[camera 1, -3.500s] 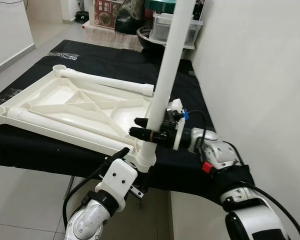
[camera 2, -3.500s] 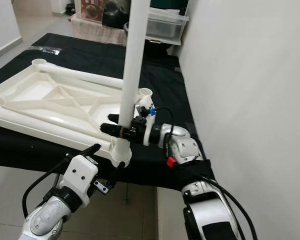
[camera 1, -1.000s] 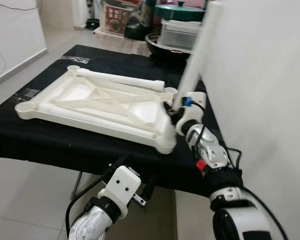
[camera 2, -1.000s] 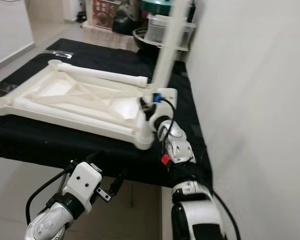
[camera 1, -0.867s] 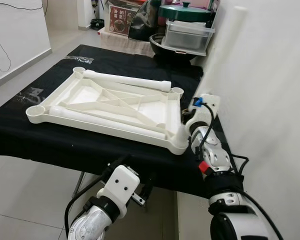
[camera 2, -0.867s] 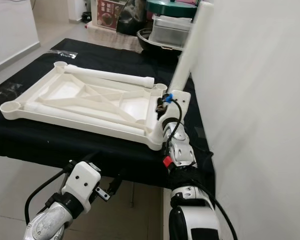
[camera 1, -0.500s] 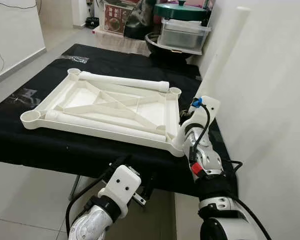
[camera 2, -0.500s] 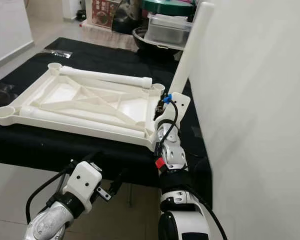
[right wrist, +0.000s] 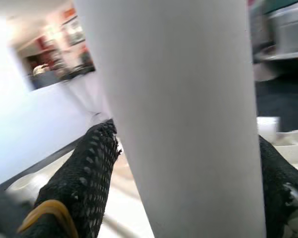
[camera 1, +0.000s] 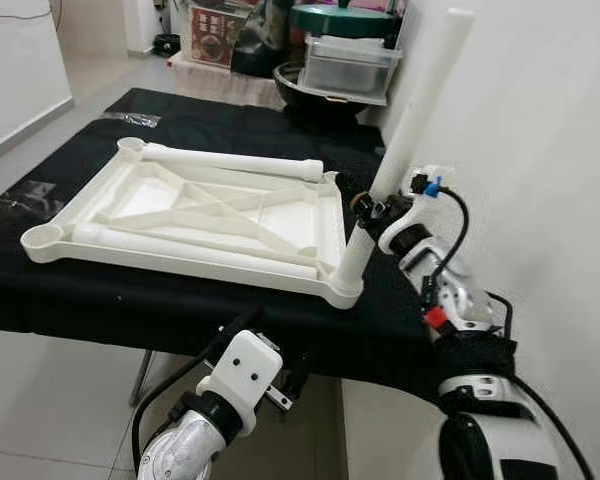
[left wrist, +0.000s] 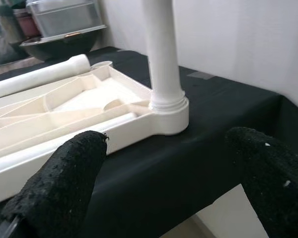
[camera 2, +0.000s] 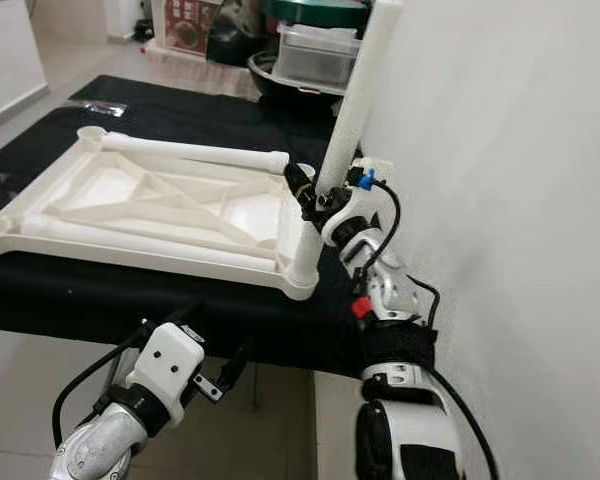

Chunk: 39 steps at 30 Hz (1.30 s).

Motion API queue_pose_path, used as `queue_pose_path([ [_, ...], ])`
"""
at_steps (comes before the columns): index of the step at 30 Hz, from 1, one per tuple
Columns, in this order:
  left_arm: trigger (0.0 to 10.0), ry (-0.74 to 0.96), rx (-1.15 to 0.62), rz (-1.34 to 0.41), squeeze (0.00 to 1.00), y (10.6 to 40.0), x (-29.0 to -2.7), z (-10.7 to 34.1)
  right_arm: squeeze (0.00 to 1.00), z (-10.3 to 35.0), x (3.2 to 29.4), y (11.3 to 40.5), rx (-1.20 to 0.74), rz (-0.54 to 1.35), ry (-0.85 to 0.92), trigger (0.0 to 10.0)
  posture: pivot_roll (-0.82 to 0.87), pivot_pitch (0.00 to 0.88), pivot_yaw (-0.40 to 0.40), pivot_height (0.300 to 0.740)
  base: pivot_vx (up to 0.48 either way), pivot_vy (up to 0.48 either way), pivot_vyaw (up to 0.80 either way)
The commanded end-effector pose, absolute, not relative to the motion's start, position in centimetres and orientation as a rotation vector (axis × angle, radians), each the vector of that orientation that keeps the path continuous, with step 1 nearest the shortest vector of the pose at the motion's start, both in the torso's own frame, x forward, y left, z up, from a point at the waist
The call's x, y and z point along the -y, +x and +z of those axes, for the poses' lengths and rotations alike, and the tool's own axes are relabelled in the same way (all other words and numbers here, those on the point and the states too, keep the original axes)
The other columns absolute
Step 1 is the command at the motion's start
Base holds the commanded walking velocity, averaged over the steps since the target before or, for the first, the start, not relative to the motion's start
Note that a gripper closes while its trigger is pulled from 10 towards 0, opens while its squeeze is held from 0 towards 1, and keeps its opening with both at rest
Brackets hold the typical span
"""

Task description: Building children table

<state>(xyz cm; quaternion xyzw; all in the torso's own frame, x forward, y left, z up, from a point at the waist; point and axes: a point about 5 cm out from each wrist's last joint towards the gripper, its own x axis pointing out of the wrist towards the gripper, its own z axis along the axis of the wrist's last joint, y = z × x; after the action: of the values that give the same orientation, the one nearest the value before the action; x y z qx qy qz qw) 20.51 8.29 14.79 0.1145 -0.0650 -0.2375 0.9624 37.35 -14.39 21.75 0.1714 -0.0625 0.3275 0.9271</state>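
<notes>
Open around the white table leg (camera 1: pixel 408 130), the right gripper (camera 1: pixel 372 210) is partway up it, one black finger (right wrist: pixel 84 173) on either side. Leg stands tilted, leaning toward the wall (camera 1: pixel 540 150), its foot seated in the near right corner socket (left wrist: pixel 170 115) of the upturned white tabletop (camera 1: pixel 195 215). Two more legs lie on the tabletop, one along the far edge (camera 1: pixel 230 161), one along the near edge (camera 1: pixel 195 251). Tabletop rests on a black-draped table (camera 1: pixel 180 310). Left gripper (left wrist: pixel 164 198) hangs in front of the table's front edge, fingers spread apart, holding nothing. Storage bins (camera 1: pixel 352 55) sit beyond the table.
</notes>
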Motion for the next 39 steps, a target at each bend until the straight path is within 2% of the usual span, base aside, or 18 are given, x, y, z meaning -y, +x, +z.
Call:
queue_pose_path([
  [1,10.0,0.229,0.133,-0.491,0.00,20.5,-8.0,14.7,0.00,21.2,12.4,36.1,0.060,0.943,0.329,10.0,0.10,0.035,-0.165,0.740,0.000,0.000,0.00],
  [7,10.0,0.225,0.136,-0.489,0.00,20.5,-8.1,14.9,0.00,20.6,10.4,34.3,-0.030,1.294,0.214,10.0,0.10,0.038,-0.168,0.740,0.000,0.000,0.00],
  [11,10.0,0.227,0.135,-0.487,0.00,20.5,-8.1,14.8,0.00,20.6,9.6,34.1,-0.024,1.366,0.202,10.0,0.11,0.037,-0.167,0.740,0.000,0.000,0.00],
  [12,10.0,0.229,0.134,-0.486,0.00,20.5,-8.2,14.8,0.00,20.7,9.3,34.8,-0.005,1.294,0.206,0.0,0.10,0.039,-0.169,0.740,0.000,0.000,0.00],
  [22,10.0,0.229,0.129,-0.486,0.00,20.5,-8.2,14.6,0.00,19.8,10.2,38.1,0.007,0.725,0.164,0.0,0.10,0.030,-0.165,0.740,0.000,0.000,0.00],
  [24,10.0,0.230,0.127,-0.488,0.00,20.5,-8.2,14.5,0.00,18.5,12.7,38.8,-0.031,0.360,0.161,0.0,0.10,0.030,-0.166,0.740,0.000,0.000,0.00],
  [25,10.0,0.230,0.127,-0.488,0.00,20.5,-8.2,14.5,0.00,18.5,12.7,38.8,-0.031,0.360,0.161,0.0,0.10,0.030,-0.166,0.740,0.000,0.000,0.00],
  [26,10.0,0.230,0.127,-0.487,0.00,20.5,-8.2,14.5,0.00,17.8,14.2,38.8,-0.044,0.165,0.175,0.0,0.10,0.030,-0.168,0.740,0.000,0.000,0.00],
  [28,10.0,0.230,0.127,-0.487,0.00,20.5,-8.2,14.5,0.00,17.8,14.2,38.8,-0.044,0.165,0.175,0.0,0.10,0.030,-0.168,0.740,0.000,0.000,0.00],
  [29,10.0,0.231,0.127,-0.487,0.00,20.5,-8.2,14.5,0.00,17.4,15.7,38.5,-0.051,-0.024,0.181,0.0,0.10,0.028,-0.167,0.740,0.000,0.000,0.00],
  [31,10.0,0.231,0.127,-0.487,0.00,20.5,-8.2,14.5,0.00,17.4,15.7,38.5,-0.051,-0.024,0.181,0.0,0.10,0.028,-0.167,0.740,0.000,0.000,0.00],
  [32,10.0,0.233,0.128,-0.486,0.00,20.5,-8.2,14.5,0.00,16.9,16.7,37.8,-0.059,-0.205,0.213,0.0,0.10,0.023,-0.166,0.740,0.000,0.000,0.00],
  [33,10.0,0.233,0.128,-0.486,0.00,20.5,-8.2,14.5,0.00,16.9,16.7,37.8,-0.059,-0.205,0.213,0.0,0.10,0.023,-0.166,0.740,0.000,0.000,0.00],
  [34,10.0,0.234,0.130,-0.484,0.00,20.5,-8.3,14.5,0.00,16.8,16.6,36.8,-0.060,-0.359,0.250,0.0,0.10,0.007,-0.166,0.740,0.000,0.000,0.00],
  [36,10.0,0.235,0.130,-0.483,0.00,20.4,-8.3,14.5,0.00,16.9,16.1,36.7,-0.062,-0.368,0.263,0.0,0.10,0.007,-0.166,0.740,0.000,0.000,0.00],
  [37,10.0,0.236,0.129,-0.484,0.00,20.4,-8.3,14.5,0.00,17.4,14.9,37.0,-0.036,-0.293,0.274,10.0,0.10,0.001,-0.167,0.740,0.000,0.000,0.00],
  [38,10.0,0.236,0.128,-0.484,0.00,20.4,-8.2,14.5,0.00,17.8,14.1,37.2,-0.017,-0.244,0.280,10.0,0.10,0.001,-0.167,0.740,0.000,0.000,0.00],
  [39,10.0,0.237,0.127,-0.487,0.00,20.4,-8.2,14.4,0.22,18.1,13.4,37.3,0.013,-0.187,0.290,10.0,0.11,0.000,-0.169,0.740,0.000,0.000,0.00],
])
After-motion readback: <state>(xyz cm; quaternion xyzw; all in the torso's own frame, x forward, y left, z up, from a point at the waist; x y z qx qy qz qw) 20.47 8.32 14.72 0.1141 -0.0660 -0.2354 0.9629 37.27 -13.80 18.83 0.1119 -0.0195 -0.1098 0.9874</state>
